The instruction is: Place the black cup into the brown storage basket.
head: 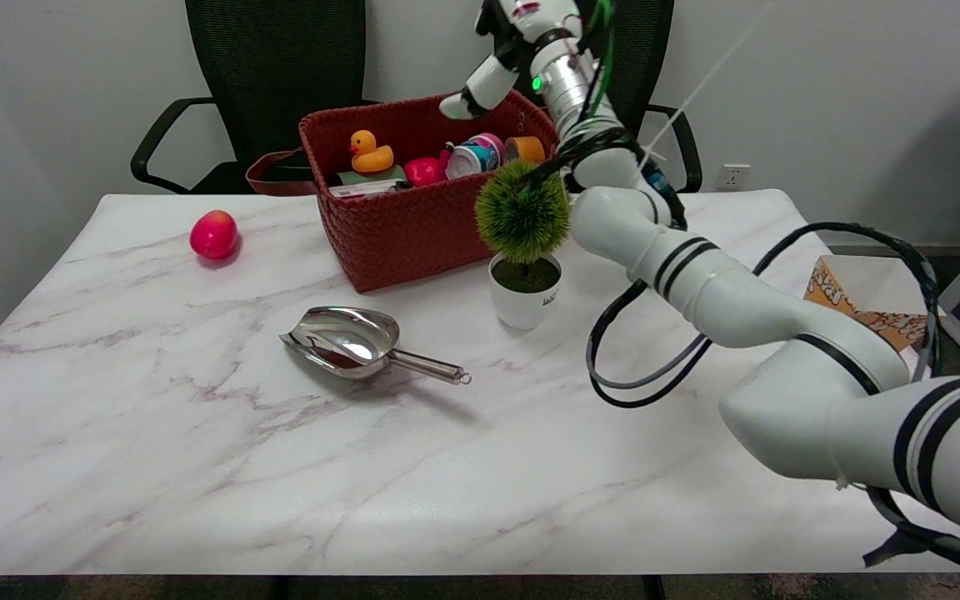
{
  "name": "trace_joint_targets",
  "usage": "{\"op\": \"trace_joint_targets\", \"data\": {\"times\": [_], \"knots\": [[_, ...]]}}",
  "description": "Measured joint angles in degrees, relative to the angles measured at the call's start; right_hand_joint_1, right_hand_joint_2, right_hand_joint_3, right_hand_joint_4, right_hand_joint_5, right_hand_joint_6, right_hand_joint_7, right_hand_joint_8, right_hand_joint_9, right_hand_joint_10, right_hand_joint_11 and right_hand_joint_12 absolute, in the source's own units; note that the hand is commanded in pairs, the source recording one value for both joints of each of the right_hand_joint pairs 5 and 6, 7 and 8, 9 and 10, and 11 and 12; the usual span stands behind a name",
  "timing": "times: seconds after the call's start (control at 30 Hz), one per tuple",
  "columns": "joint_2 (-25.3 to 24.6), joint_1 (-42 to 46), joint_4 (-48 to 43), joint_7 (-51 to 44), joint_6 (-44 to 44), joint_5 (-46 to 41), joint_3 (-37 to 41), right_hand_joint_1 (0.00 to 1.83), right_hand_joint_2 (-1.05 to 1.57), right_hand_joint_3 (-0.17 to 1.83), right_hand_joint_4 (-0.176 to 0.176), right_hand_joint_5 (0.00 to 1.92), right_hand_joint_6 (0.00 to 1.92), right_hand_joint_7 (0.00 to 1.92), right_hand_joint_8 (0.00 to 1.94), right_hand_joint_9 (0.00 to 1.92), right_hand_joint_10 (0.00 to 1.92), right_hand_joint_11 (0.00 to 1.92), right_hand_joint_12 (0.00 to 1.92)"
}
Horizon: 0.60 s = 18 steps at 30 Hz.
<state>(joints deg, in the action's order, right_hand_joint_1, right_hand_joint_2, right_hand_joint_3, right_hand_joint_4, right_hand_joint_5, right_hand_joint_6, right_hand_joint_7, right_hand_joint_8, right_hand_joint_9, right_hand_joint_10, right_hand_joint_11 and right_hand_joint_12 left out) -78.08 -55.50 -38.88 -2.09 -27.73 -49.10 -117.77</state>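
Note:
The brown woven storage basket stands at the back middle of the table. It holds a yellow duck, a pink item, a can and a tape roll. I cannot make out a black cup anywhere in the head view. My right hand is high above the basket's right rear corner, partly cut off by the top edge. Its thumb sticks out down and to the left, and nothing shows in the hand.
A small green plant in a white pot stands in front of the basket's right end, under my forearm. A metal scoop lies mid-table and a red apple at the back left. Black cables hang beside the pot. An orange box sits on the table at its right edge.

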Motion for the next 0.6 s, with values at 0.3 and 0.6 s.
{"op": "trace_joint_targets", "data": {"times": [0.3, 0.6], "knots": [[5.8, 8.2, -15.6, -3.9, -2.3, -7.8, 5.5, 1.15, -0.10, 0.74, 0.000, 0.20, 0.20, 0.84, 0.84, 0.71, 0.71, 0.49, 0.49], [10.5, 18.7, -29.7, -8.7, -6.9, -14.1, 10.8, 1.15, -0.05, 0.76, 0.000, 0.19, 0.19, 0.79, 0.79, 0.67, 0.67, 0.47, 0.47]]}}
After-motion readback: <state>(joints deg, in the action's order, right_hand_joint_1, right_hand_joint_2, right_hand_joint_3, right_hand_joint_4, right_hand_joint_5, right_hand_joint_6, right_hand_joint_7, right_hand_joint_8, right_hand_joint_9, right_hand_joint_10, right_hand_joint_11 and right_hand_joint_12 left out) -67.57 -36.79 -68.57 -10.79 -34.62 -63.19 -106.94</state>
